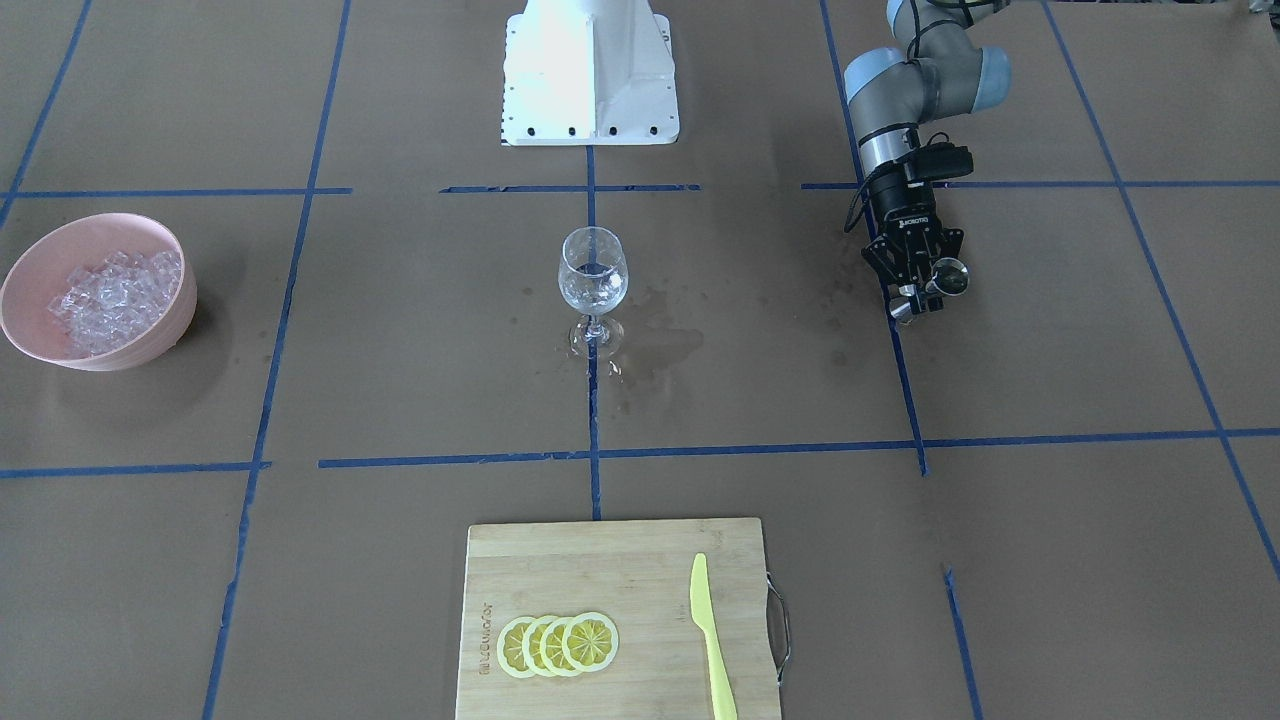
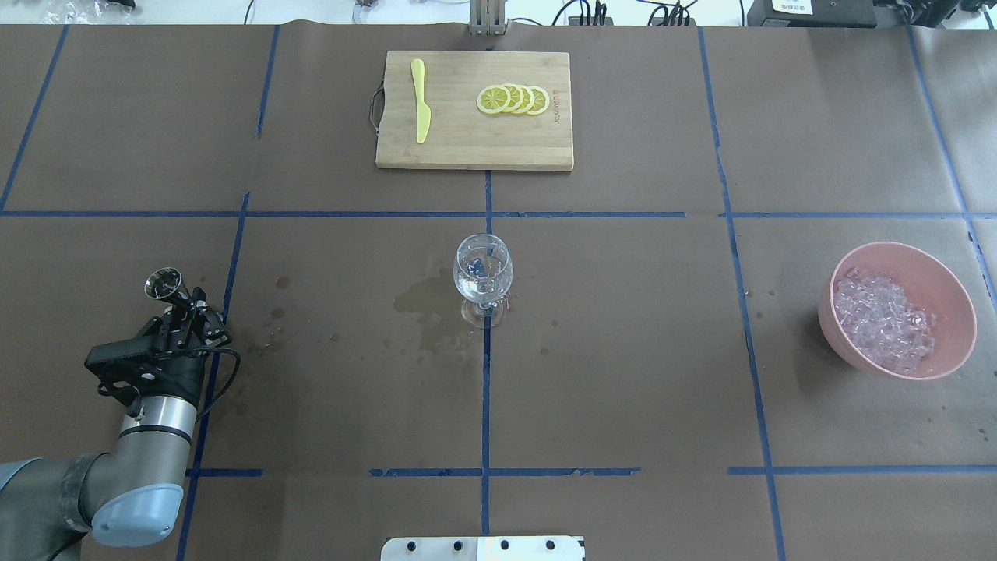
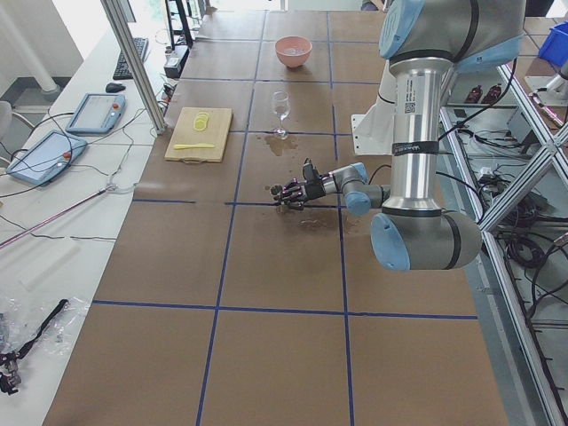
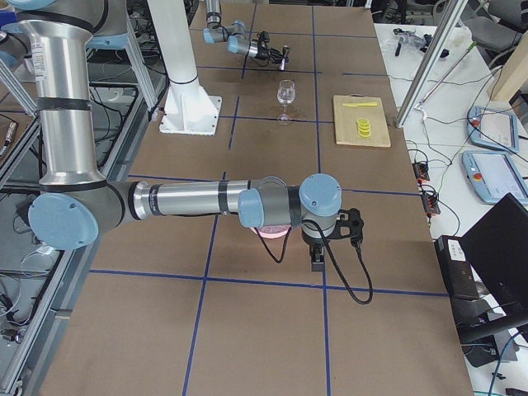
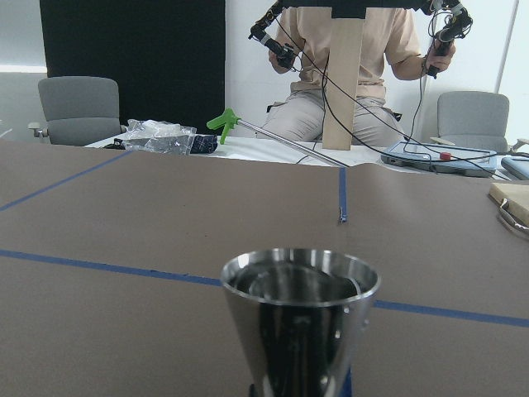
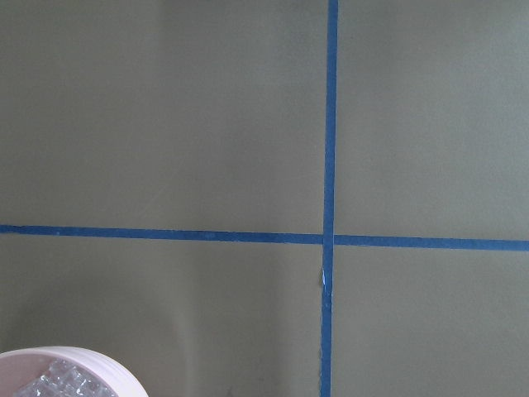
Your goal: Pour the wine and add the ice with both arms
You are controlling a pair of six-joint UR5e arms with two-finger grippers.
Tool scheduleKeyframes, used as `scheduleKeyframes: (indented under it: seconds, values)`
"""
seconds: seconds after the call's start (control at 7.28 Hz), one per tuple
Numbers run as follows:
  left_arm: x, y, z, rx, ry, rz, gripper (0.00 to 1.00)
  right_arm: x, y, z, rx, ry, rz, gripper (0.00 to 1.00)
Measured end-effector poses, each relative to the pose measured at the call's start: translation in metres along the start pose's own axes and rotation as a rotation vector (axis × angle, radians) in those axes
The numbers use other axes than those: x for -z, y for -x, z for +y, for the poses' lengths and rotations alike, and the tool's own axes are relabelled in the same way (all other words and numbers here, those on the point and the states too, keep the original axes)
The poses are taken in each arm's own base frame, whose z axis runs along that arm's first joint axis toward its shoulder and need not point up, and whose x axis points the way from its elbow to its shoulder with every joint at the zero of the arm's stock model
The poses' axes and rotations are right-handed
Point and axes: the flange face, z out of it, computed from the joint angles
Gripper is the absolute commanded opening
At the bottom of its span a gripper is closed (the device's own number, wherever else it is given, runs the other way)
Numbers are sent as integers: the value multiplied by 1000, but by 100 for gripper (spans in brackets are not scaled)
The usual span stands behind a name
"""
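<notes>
A clear wine glass (image 1: 593, 285) stands upright at the table's middle, also in the overhead view (image 2: 483, 273). A little clear wine (image 1: 592, 294) sits in its bowl. Clear ice (image 1: 115, 295) cubes fill a pink bowl (image 2: 960, 308). My left gripper (image 1: 915, 285) is shut on a steel jigger (image 1: 946, 275), held upright just above the table, well aside from the glass. The jigger's cup shows in the lower middle of the left wrist view (image 5: 299, 314). My right gripper (image 4: 316, 262) shows only in the exterior right view, above the bowl; whether it is open or shut I cannot tell.
A wet patch (image 2: 420, 302) darkens the paper beside the glass. A wooden cutting board (image 2: 467, 148) holds lemon slices (image 2: 514, 99) and a yellow knife (image 2: 420, 101). The white base block (image 1: 590, 70) stands behind the glass. The bowl's rim (image 6: 99, 368) shows in the right wrist view.
</notes>
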Motion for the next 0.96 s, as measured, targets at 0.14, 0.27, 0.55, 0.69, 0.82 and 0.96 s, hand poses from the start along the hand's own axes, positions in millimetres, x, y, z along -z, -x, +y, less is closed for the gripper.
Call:
scheduleKeyframes:
  seconds: [0.14, 0.27, 0.55, 0.69, 0.82, 0.96]
  values:
    - [-2, -2, -8, 9, -7, -2, 0, 0, 0, 0, 0, 0, 0, 100]
    - [-2, -5, -21, 28, -15, -1, 0, 0, 0, 0, -1, 1, 0, 100]
    - [0, -13, -48, 62, -27, 7, 0, 0, 1, 1, -2, 2, -11, 100]
    - [0, -18, -60, 60, -34, 9, 0, 0, 2, 1, -2, 3, -20, 100]
    - [-1, -24, -76, 65, -46, 11, 0, 0, 2, 2, -4, 5, -25, 100]
    - [-4, -31, -93, 76, -62, 12, 0, -1, 2, 3, -5, 6, -30, 100]
